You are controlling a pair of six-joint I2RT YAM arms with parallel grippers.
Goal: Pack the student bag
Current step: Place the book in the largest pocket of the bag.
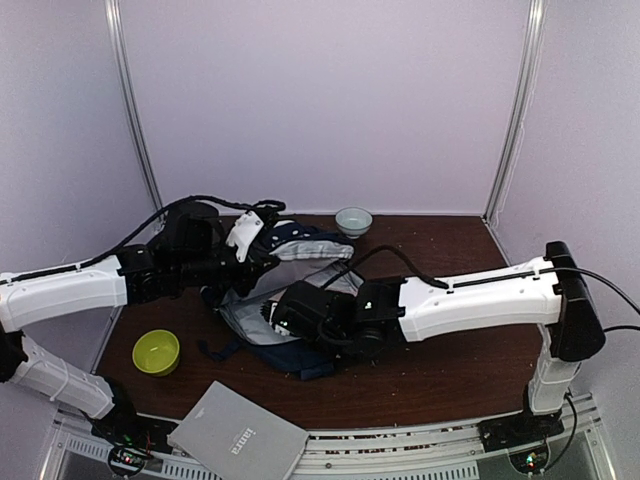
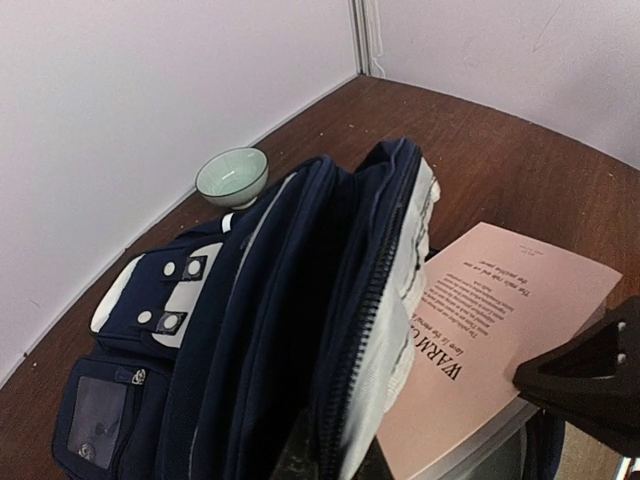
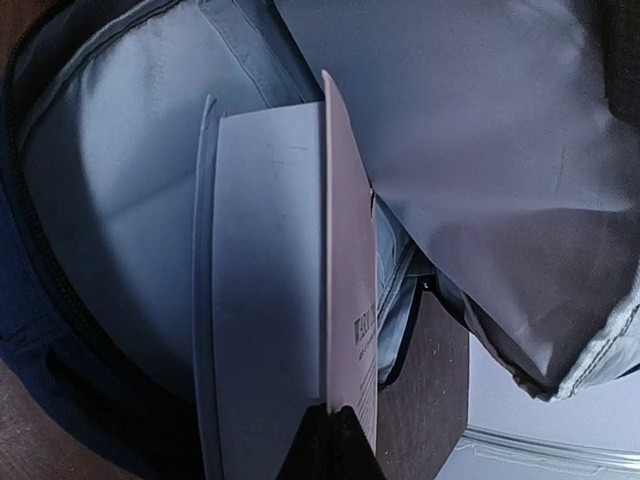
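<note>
The bag (image 1: 298, 241) lies mid-table, its long axis near-to-far, top toward the far wall and main pocket gaping, while the book (image 3: 270, 280), clamped in the right gripper (image 3: 338, 440), sits partway in and needs pushing deeper; the left gripper (image 1: 255, 262) is at the rim, grip unclear.

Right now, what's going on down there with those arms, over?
Left gripper pinching student bag open. Right gripper shut on pink booklet, partway inside bag. Nothing seen blocking.

Green bowl (image 1: 156, 352) L, pale bowl (image 1: 353, 221) at back, grey book (image 1: 238, 438) front
</note>
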